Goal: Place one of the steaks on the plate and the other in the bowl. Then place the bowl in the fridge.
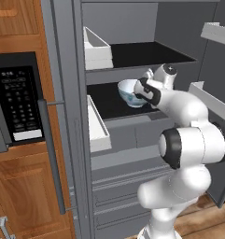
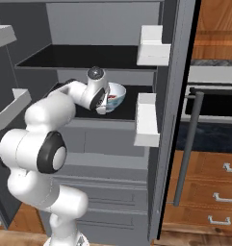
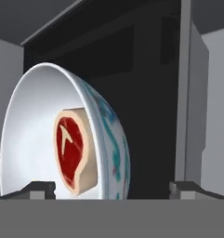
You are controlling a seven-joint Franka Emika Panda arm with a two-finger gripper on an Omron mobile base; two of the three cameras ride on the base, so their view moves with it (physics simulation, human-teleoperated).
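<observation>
The white bowl (image 1: 129,93) with a bluish pattern stands on the black middle shelf (image 1: 107,106) of the open grey fridge (image 1: 67,93). The bowl (image 2: 117,94) holds one red steak (image 3: 74,148) with a whitish fat rim. In the hand view my gripper (image 3: 113,188) is open. Its two fingertips (image 3: 39,188) are spread wide to either side of the bowl's (image 3: 108,139) near wall, and neither touches it. My hand (image 1: 149,91) reaches into the fridge at the bowl's right side. The plate is out of view.
White door bins (image 1: 97,49) (image 1: 99,126) hang on the left door and others (image 2: 148,120) on the right door. An upper black shelf (image 1: 146,53) lies above the bowl and grey drawers (image 1: 118,186) below. A black microwave (image 1: 16,100) sits in wooden cabinets at left.
</observation>
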